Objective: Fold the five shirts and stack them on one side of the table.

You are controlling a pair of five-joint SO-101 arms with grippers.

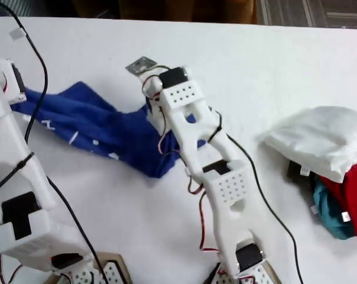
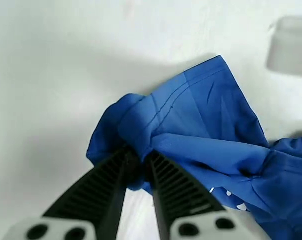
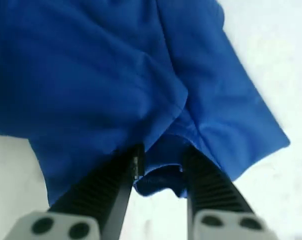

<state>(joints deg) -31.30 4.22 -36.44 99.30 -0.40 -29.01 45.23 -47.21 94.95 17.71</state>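
Note:
A blue shirt (image 1: 101,127) stretches in a crumpled band across the white table (image 1: 255,65), from the left side to the middle. My left gripper (image 2: 138,165) is shut on a bunched edge of the blue shirt (image 2: 206,115) at its left end, beside the left arm (image 1: 7,83). My right gripper (image 3: 163,165) is open over the blue shirt (image 3: 91,75) at its middle end, with a fold of hem between its fingers (image 3: 128,172). The right arm (image 1: 184,100) stands over that end and hides part of the cloth.
Several folded shirts are piled at the right edge: a white one (image 1: 320,139) on top, red (image 1: 353,198) and teal (image 1: 332,213) below. A small grey board is fixed to the right arm's wrist. Black cables (image 1: 39,53) trail over the table on the left.

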